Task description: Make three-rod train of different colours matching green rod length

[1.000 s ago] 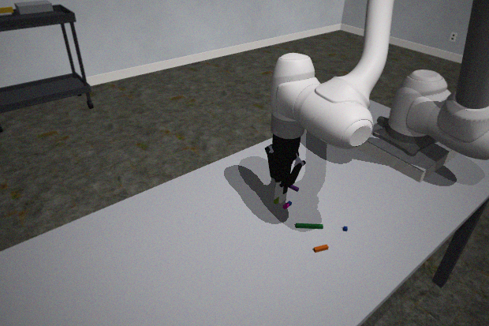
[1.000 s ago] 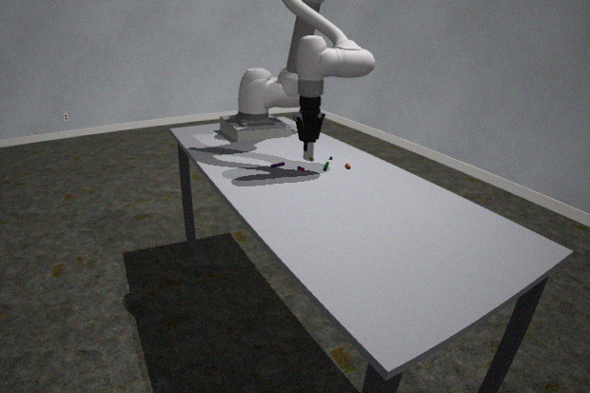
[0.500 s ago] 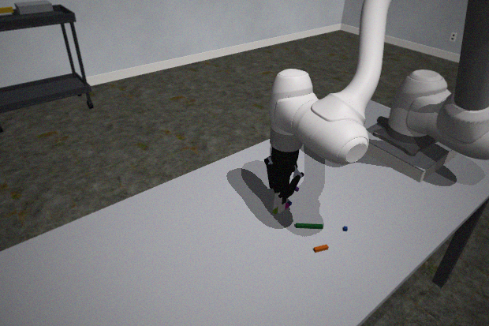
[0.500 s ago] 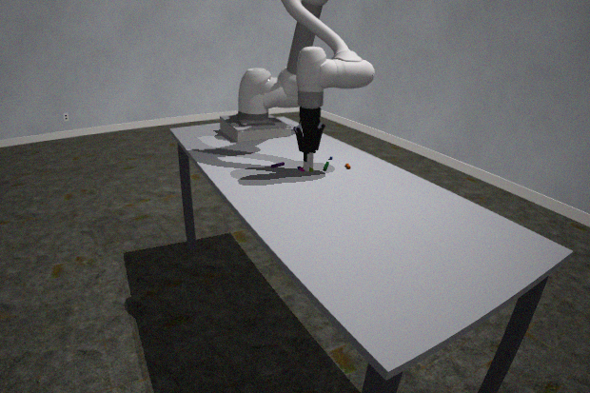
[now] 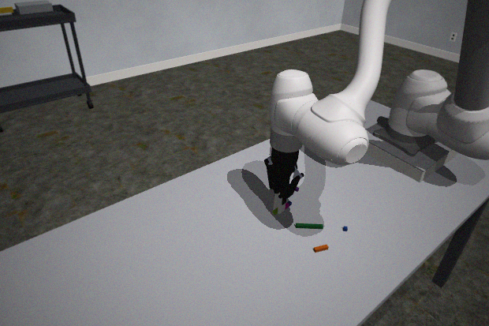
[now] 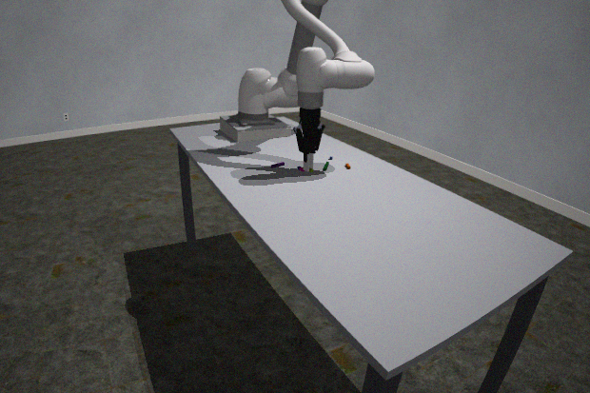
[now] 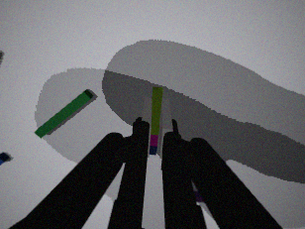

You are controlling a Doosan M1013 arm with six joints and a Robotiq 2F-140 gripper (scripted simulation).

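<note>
Lime (image 5: 275,211) (image 6: 310,169) (image 7: 156,110) sits gripped in my fingers (image 5: 279,207) (image 6: 308,169), in line with magenta (image 5: 287,205) (image 6: 301,168) (image 7: 153,140) and blue (image 5: 289,203) (image 7: 152,150), low over the counter (image 5: 177,254) (image 6: 381,235) (image 7: 248,39).

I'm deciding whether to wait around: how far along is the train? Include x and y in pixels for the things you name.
Already placed: a blue rod (image 7: 152,151) and the magenta rod (image 5: 287,205) (image 6: 301,168) (image 7: 153,140) look lined up end to end. In hand: the lime rod (image 5: 275,211) (image 6: 310,169) (image 7: 156,110), between the closed gripper's (image 5: 279,205) (image 6: 308,168) (image 7: 155,125) fingers at the magenta end, making one-two-five, the green rod's (image 5: 308,226) (image 6: 325,166) (image 7: 64,114) eight. Left: probably final alignment, then release and withdrawal.
</note>
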